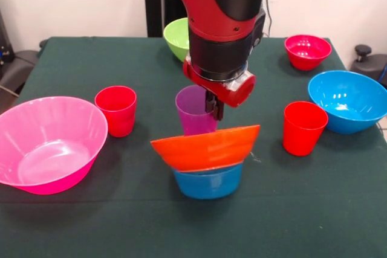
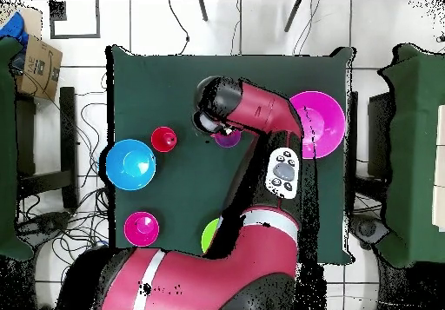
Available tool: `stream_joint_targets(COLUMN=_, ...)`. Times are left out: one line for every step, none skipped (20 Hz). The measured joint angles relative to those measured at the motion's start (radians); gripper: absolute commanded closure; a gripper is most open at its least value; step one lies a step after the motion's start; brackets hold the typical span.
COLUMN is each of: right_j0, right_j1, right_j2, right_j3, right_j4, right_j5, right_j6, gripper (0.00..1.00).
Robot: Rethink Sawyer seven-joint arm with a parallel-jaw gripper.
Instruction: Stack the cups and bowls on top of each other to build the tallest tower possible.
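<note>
The tower stands mid-table: a small blue bowl point(image 1: 207, 183) lowest, a wider orange bowl point(image 1: 205, 147) tilted on it, and the purple cup point(image 1: 193, 112) upright in the orange bowl. My gripper point(image 1: 214, 107) comes down from above and is shut on the purple cup's right rim. In the overhead view the arm covers the tower and only a bit of the purple cup point(image 2: 228, 139) shows. One red cup point(image 1: 116, 110) stands left of the tower, another red cup point(image 1: 304, 127) right of it.
A large pink bowl point(image 1: 48, 143) sits at the front left, and a large blue bowl point(image 1: 347, 101) at the right. A small red-magenta bowl point(image 1: 307, 51) and a lime green bowl point(image 1: 176, 37) stand at the far side on the green table point(image 1: 91, 222).
</note>
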Motion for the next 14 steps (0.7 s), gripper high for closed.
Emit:
stream_joint_targets(right_j0=0.0, right_j1=0.0, right_j2=-0.001, right_j3=-0.003, right_j4=0.001, right_j5=0.001, right_j6=0.0, gripper=1.0)
stream_joint_targets(right_j0=0.0, right_j1=0.0, right_j2=-0.003, right_j3=-0.013, right_j4=0.003, right_j5=0.004, right_j6=0.0, gripper=1.0)
stream_joint_targets(right_j0=0.0, right_j1=0.0, right_j2=-0.004, right_j3=-0.018, right_j4=0.004, right_j5=0.006, right_j6=0.0, gripper=1.0)
stream_joint_targets(right_j0=0.0, right_j1=0.0, right_j2=-0.006, right_j3=-0.024, right_j4=0.006, right_j5=0.01, right_j6=0.0, gripper=1.0)
stream_joint_targets(right_j0=0.0, right_j1=0.0, right_j2=-0.007, right_j3=-0.03, right_j4=0.008, right_j5=0.014, right_j6=0.0, gripper=1.0)
stream_joint_targets(right_j0=0.0, right_j1=-0.001, right_j2=-0.012, right_j3=-0.042, right_j4=0.011, right_j5=0.025, right_j6=0.0, gripper=1.0)
stream_joint_targets(right_j0=0.0, right_j1=-0.001, right_j2=-0.014, right_j3=-0.049, right_j4=0.012, right_j5=0.032, right_j6=0.0, gripper=1.0)
stream_joint_targets(right_j0=0.0, right_j1=-0.002, right_j2=-0.016, right_j3=-0.058, right_j4=0.015, right_j5=0.041, right_j6=0.0, gripper=1.0)
stream_joint_targets(right_j0=0.0, right_j1=-0.002, right_j2=-0.02, right_j3=-0.065, right_j4=0.019, right_j5=0.05, right_j6=0.0, gripper=1.0)
stream_joint_targets(right_j0=0.0, right_j1=-0.002, right_j2=-0.022, right_j3=-0.071, right_j4=0.021, right_j5=0.056, right_j6=0.0, gripper=1.0)
stream_joint_targets(right_j0=0.0, right_j1=-0.002, right_j2=-0.028, right_j3=-0.085, right_j4=0.027, right_j5=0.071, right_j6=0.0, gripper=1.0)
stream_joint_targets(right_j0=0.001, right_j1=-0.003, right_j2=-0.03, right_j3=-0.091, right_j4=0.03, right_j5=0.08, right_j6=0.0, gripper=1.0)
stream_joint_targets(right_j0=0.001, right_j1=-0.003, right_j2=-0.035, right_j3=-0.103, right_j4=0.036, right_j5=0.101, right_j6=0.0, gripper=1.0)
stream_joint_targets(right_j0=0.001, right_j1=-0.003, right_j2=-0.036, right_j3=-0.108, right_j4=0.037, right_j5=0.109, right_j6=0.0, gripper=1.0)
